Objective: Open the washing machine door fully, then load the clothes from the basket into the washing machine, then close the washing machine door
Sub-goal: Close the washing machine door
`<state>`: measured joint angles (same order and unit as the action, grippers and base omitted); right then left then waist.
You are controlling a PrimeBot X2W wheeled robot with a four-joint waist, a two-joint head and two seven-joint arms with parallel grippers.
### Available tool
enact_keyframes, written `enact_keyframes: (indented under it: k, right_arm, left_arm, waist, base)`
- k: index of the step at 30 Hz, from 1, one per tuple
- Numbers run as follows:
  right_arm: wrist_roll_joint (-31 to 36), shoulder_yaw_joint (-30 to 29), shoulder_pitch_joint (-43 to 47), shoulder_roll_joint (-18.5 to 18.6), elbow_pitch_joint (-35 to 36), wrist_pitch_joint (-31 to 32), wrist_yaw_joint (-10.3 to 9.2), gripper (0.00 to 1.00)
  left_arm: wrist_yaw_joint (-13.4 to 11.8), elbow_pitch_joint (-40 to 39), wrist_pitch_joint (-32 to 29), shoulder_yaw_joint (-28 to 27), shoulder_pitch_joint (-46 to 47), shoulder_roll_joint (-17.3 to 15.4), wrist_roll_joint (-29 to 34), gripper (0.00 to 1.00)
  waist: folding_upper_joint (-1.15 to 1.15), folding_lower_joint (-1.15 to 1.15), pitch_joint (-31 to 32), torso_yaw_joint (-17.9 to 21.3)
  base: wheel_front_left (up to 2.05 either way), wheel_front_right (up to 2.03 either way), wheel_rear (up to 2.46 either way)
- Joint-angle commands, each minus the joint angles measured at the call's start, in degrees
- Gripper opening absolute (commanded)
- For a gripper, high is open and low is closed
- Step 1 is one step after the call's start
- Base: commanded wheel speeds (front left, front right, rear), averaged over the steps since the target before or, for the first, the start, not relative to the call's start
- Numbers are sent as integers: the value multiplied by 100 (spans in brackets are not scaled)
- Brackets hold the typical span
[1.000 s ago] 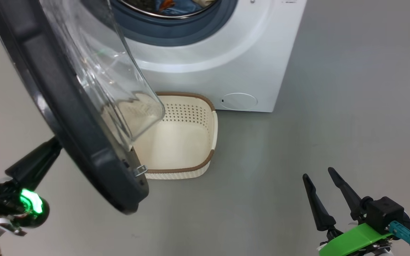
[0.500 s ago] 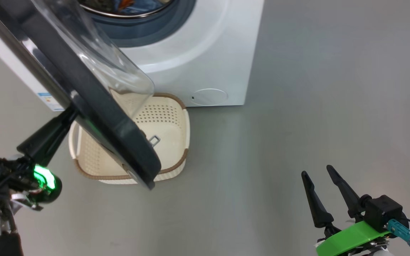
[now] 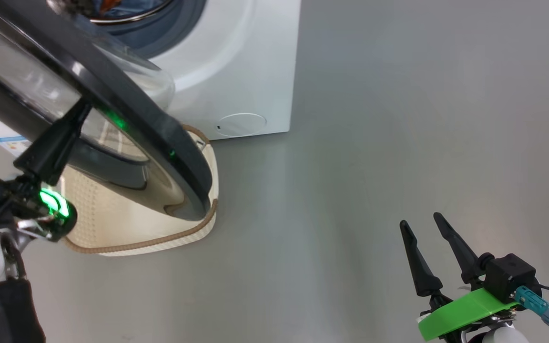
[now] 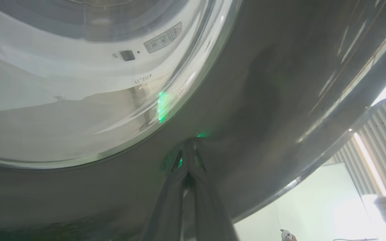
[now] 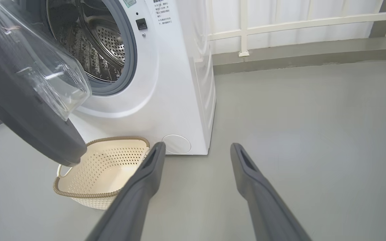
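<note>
The washing machine (image 3: 236,62) is a white box at the upper left, and its door (image 3: 127,109), black-rimmed with a clear bowl, stands partly swung over the cream basket (image 3: 160,240). My left gripper (image 3: 81,107) is shut, with its tips pressed against the door's outer black rim (image 4: 246,100); the joined fingertips (image 4: 189,147) touch it. A scrap of blue and orange clothes (image 3: 112,5) shows in the drum mouth. My right gripper (image 3: 420,221) stands open and empty over the floor at the lower right. In the right wrist view the basket (image 5: 102,167) looks empty below the door (image 5: 22,100).
A small round white flap (image 3: 242,125) sits low on the machine's front. Bare grey floor (image 3: 398,119) stretches to the right of the machine. A white railing and wall (image 5: 280,26) run behind it.
The door has swung toward the machine's front, now showing its outer face, with my shut left gripper following against it. The head camera has shifted. My right gripper has moved a little too.
</note>
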<state>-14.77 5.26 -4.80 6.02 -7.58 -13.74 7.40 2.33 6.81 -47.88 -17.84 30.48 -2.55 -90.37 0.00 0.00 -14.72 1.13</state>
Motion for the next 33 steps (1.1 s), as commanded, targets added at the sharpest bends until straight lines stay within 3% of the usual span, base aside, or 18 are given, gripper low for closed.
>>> enact_keyframes:
  k: [1,20,33]
  right_arm:
    - [-75,162,-136,1,96,-84,9,100]
    - [-117,188,-185,-14,-7,-122,9,100]
    - [-96,92,-148,-30,4,-125,9,100]
  left_arm:
    - [86,-74,73,-146,205,-134,81,0]
    - [479,732,909,-197,777,-93,395,0]
    - [512,756,1030,-130,690,-125,536,0]
  waist:
    - [0,0,-41,112]
    - [0,0,-77,459]
    - [0,0,33,265]
  base:
    - [0,0,0]
    - [0,0,0]
    - [0,0,0]
